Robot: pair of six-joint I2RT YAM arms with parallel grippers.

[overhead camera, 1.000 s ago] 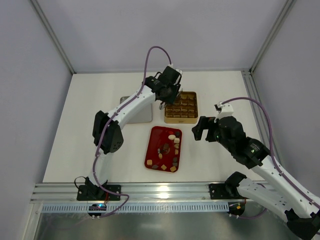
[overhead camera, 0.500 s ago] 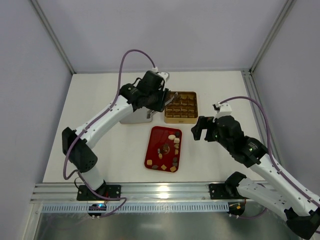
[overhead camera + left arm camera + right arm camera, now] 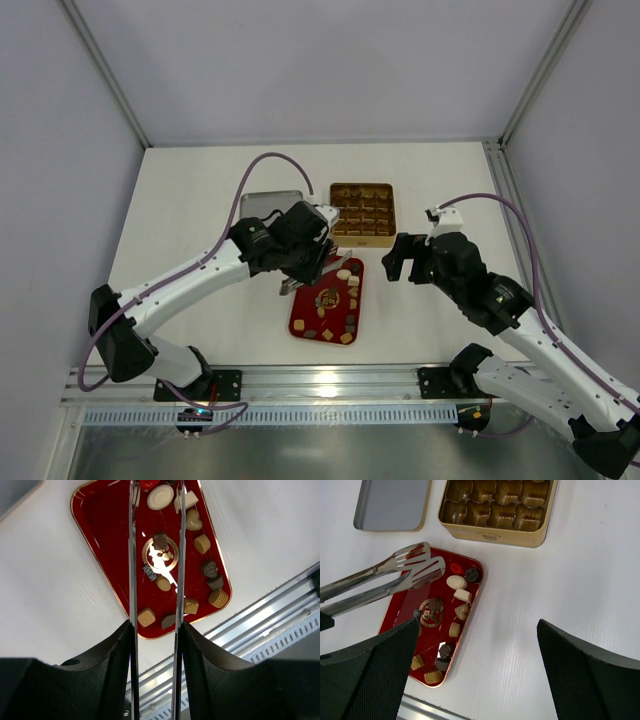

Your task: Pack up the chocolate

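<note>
Steel tongs [image 3: 132, 555] are clamped between the fingers of my left gripper [image 3: 155, 630]. Their two thin blades run straight out ahead of the jaws and hang above a red tray [image 3: 100, 525], with the slotted tips slightly parted. The chocolate [image 3: 162, 583] lies loose in that tray, beneath and to either side of the blades, as small scattered pieces in tan, cream and dark brown. My right gripper [image 3: 477, 630] is spread wide with nothing between its fingers, above the bare white table [image 3: 530, 595]. From its jaws the tray sits ahead and to the left. A gold tin [image 3: 495, 535] with gridded compartments lies farther ahead, and a grey lid [image 3: 390, 502] rests to the tin's left.
</note>
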